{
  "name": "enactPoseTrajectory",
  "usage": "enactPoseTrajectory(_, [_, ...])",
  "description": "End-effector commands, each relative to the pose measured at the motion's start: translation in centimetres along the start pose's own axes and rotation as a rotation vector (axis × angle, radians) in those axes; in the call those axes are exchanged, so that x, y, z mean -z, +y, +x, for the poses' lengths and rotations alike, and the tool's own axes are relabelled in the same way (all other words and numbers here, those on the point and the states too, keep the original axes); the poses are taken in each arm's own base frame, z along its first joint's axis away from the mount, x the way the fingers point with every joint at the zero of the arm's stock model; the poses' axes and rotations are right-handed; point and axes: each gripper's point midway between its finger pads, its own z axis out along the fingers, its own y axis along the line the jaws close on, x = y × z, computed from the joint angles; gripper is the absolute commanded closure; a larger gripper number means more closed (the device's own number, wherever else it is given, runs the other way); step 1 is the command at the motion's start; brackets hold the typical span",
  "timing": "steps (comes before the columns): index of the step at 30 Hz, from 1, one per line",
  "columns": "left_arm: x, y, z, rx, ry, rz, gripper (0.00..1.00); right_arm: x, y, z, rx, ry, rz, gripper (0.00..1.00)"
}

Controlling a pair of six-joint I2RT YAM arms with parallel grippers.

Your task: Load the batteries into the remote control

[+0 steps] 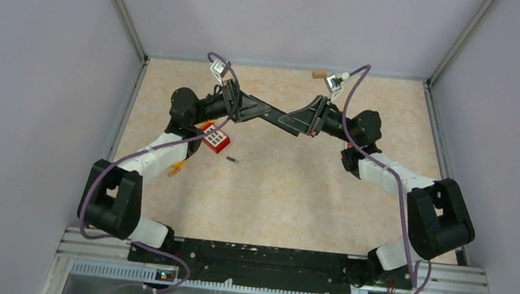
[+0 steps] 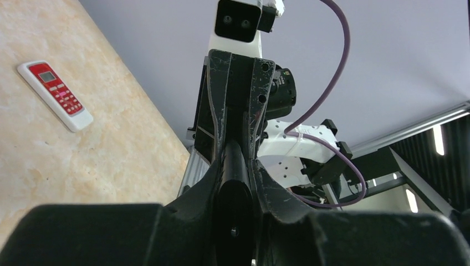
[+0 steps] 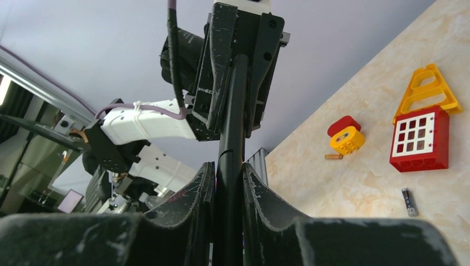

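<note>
Now: both grippers clamped tip to tip on one black bar

Both arms reach inward and meet above the far half of the table (image 1: 310,196). Forearms angle in from the outer corners, wrists turned so the fingers face each other.

I read the left gripper (image 1: 257,108) as pressed together on a slim black bar (image 3: 235,111). The right gripper (image 3: 228,166) pinches the same bar from the opposite end. I cannot tell whether this bar is a remote.

One battery (image 1: 232,159) lies flat on the table, apart from both grippers. It is just beside a red window block (image 1: 215,139) that sits well below the left forearm. A red-and-white remote (image 2: 55,94) lies flat on the table in the left wrist view; I cannot place it in the top view.

Edges: side rail (image 1: 130,104) runs close behind the left elbow, with grey walls (image 1: 33,57) on three sides. The right elbow sits near the right edge. The widest bare tabletop lies between the forearms, toward the near edge.
</note>
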Motion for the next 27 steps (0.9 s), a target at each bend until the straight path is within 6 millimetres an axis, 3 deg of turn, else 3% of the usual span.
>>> enactPoseTrajectory(1, [1.6,-4.8,-2.3,-0.024,-0.083,0.162,1.00,1.5,-1.5,-0.2,0.065,0.009,-0.001,0.87])
enactPoseTrajectory(4, [2.0,-4.7,-2.7,-0.032,-0.106,0.166,1.00,1.5,-1.3,-0.3,0.064,0.007,-0.019,0.87])
enactPoseTrajectory(7, [2.3,-4.2,-3.0,-0.044,-0.124,0.139,1.00,1.5,-1.6,-0.6,0.049,-0.003,-0.006,0.80])
enactPoseTrajectory(11, [2.3,-3.5,-3.1,-0.063,-0.129,0.089,1.00,1.4,-5.0,-1.2,-0.013,-0.031,0.163,0.69])
enactPoseTrajectory(14, [2.2,-3.5,-3.1,-0.069,-0.123,0.082,1.00,1.5,-6.5,-1.2,-0.032,-0.039,0.232,0.63])
enactPoseTrajectory(23, [2.1,-2.1,-3.1,-0.080,-0.119,0.033,1.00,1.3,-5.8,-2.3,-0.069,-0.070,0.257,0.39])
enactPoseTrajectory(27, [2.2,-0.6,-3.3,-0.102,-0.129,-0.050,1.00,1.6,-5.4,-2.5,-0.075,-0.066,0.298,0.36])
